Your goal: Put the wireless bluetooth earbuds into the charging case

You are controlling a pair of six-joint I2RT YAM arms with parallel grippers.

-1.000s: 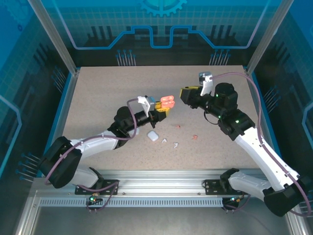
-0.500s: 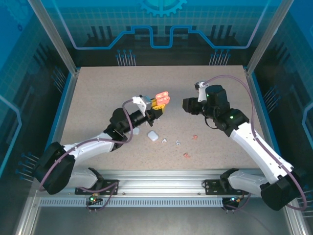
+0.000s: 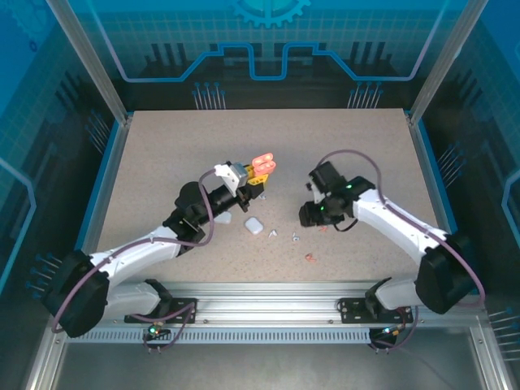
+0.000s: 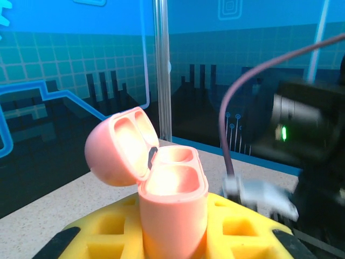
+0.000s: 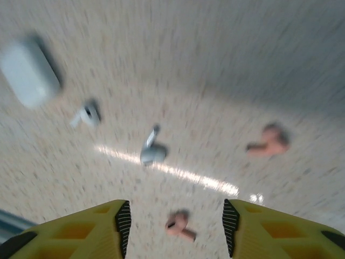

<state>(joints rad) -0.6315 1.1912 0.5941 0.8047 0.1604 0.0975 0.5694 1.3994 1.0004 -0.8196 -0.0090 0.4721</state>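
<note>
My left gripper (image 3: 255, 179) is shut on a salmon-pink charging case (image 3: 263, 164), held upright above the table. Its lid stands open in the left wrist view, and both wells of the case (image 4: 172, 205) look bare. My right gripper (image 3: 311, 216) hovers low over the table with its jaws open. A pink earbud (image 5: 180, 225) lies on the table between the open fingers of the right gripper (image 5: 177, 227), untouched. A second pink earbud (image 5: 269, 141) lies farther off. Two white earbuds (image 5: 152, 150) (image 5: 86, 114) lie to the left. The right wrist view is blurred.
A closed white case (image 3: 254, 225) rests on the speckled table (image 3: 162, 154) next to the white earbuds (image 3: 274, 234). One pink earbud (image 3: 310, 257) lies toward the front rail. Blue walls and metal posts ring the table.
The right arm has swung down and toward the near side, over the earbuds, and its jaws have widened. The left gripper has carried the pink case slightly left and farther away.
</note>
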